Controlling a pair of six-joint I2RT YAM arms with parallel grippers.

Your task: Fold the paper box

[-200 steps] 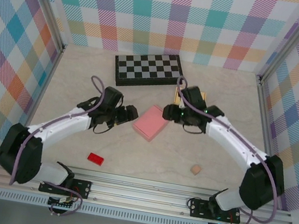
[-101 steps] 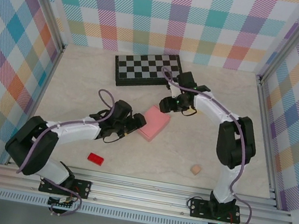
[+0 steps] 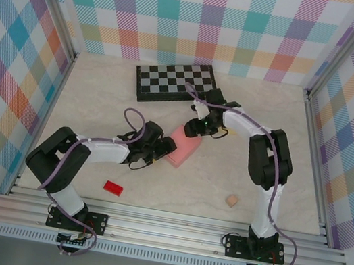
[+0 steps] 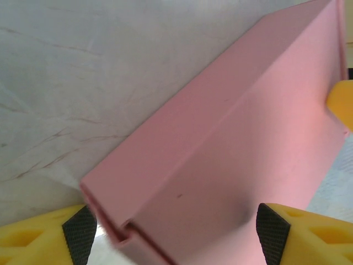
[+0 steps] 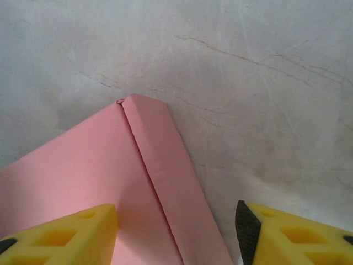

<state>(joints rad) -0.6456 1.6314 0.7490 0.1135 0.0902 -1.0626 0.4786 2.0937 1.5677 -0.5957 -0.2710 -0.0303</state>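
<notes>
One pink paper box [image 3: 184, 149] lies flat near the middle of the desk [image 3: 102, 92], with a gripper at each of two opposite ends.

The left gripper [image 3: 165, 147] sits at the box's near-left end. In the left wrist view its gripper [image 4: 176, 237] is spread wide, with one yellow finger [image 4: 38, 237] beside the box's corner and the other finger [image 4: 309, 234] across the pink panel [image 4: 231, 143]. I cannot tell whether the black pads press on the paper. A folded side wall runs diagonally up the frame from that corner, with bare desk [image 4: 83, 83] to its left.

The right gripper [image 3: 193, 128] sits at the box's far end. In the right wrist view its gripper [image 5: 176, 232] is also spread. One finger [image 5: 60, 234] is over the pink top [image 5: 83, 165], the other finger [image 5: 298, 234] is over the desk [image 5: 248, 83], and a narrow folded strip of the box lies between them.

Four other things are on the desk. One chessboard [image 3: 174, 82] lies at the back, near the right arm. One red block [image 3: 112, 188] lies near the front left. One small tan cube [image 3: 231, 200] lies near the front right, well apart from the box. One yellow thing is partly hidden under the right arm.
</notes>
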